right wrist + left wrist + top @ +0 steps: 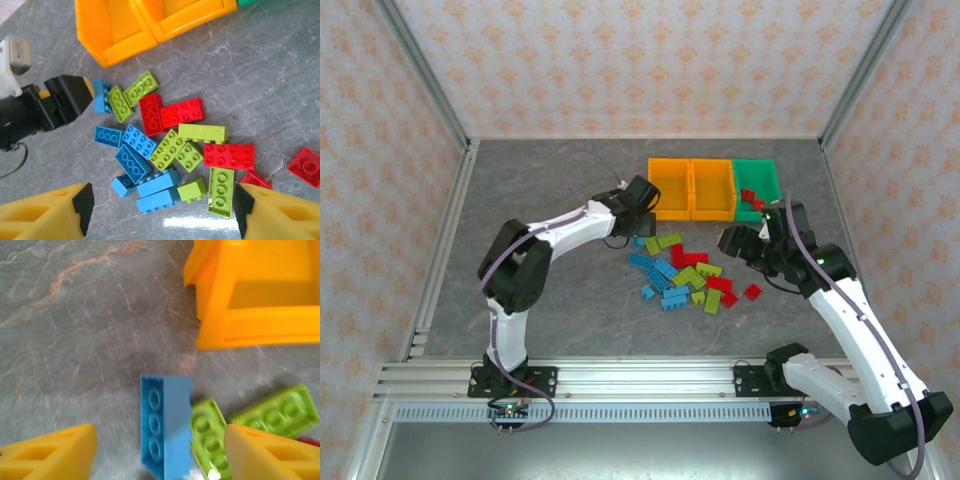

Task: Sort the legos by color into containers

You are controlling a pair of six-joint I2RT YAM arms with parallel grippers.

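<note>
My left pincer (160, 445) is released, straddling a blue brick (162, 425) on the bench near the orange bin (260, 325); my right pincer (162, 205) is released too. Closing, I might nip the touching green brick (210, 437).

Left wrist view, soft with motion blur. Orange bin (250, 325) cut by top and right edges. Blue brick (162, 430) runs off the bottom. Lime brick (207, 435) part-hidden behind a finger (265, 455) of the left hand (160, 450).
Right wrist view: green bin (247, 2) a sliver at the top edge.
Overhead: two red bricks (750, 197) in the green bin.
</note>
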